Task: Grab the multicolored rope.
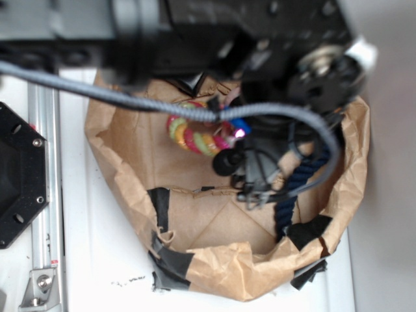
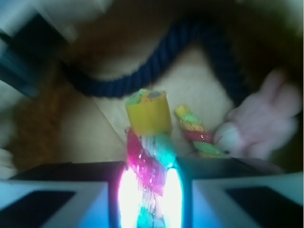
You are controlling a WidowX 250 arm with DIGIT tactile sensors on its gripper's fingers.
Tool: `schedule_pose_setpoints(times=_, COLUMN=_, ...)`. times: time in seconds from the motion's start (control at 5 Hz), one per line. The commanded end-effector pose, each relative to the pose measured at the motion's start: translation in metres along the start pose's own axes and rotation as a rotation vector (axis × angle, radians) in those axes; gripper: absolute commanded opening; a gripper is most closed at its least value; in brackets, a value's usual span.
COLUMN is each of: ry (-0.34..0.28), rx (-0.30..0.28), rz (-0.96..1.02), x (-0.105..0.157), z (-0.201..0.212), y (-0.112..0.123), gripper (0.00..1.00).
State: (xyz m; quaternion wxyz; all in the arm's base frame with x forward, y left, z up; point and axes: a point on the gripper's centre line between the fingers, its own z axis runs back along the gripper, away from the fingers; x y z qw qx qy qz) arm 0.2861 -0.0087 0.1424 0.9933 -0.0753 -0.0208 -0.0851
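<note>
Clamped between the jaws in the wrist view: multicolored rope, long axis from 6 toward 12 o'clock, yellow end up. Beyond it, navy rope arching; pink plush toy at 3 o'clock.

No legible text or labels.

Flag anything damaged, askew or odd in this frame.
The brown paper bag is crumpled, its rim torn and patched with black tape. Small dark specks lie on the white surface in front. The fingers are clamped on the multicolored rope, as intended.
</note>
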Motion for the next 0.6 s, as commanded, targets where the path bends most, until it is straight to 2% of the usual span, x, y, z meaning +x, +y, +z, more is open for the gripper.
schedule_pose_setpoints(times=0.0, ry=-0.047, rx=0.025, rz=-0.024, x=0.004, z=0.025, y=-0.027, gripper=0.00)
schedule_pose_setpoints(times=0.2, ry=-0.057, rx=0.025, rz=-0.024, x=0.005, z=0.023, y=-0.036, gripper=0.00)
schedule_pose_setpoints(times=0.4, ry=-0.044, rx=0.000, rz=-0.006, x=0.003, z=0.019, y=-0.038, gripper=0.03)
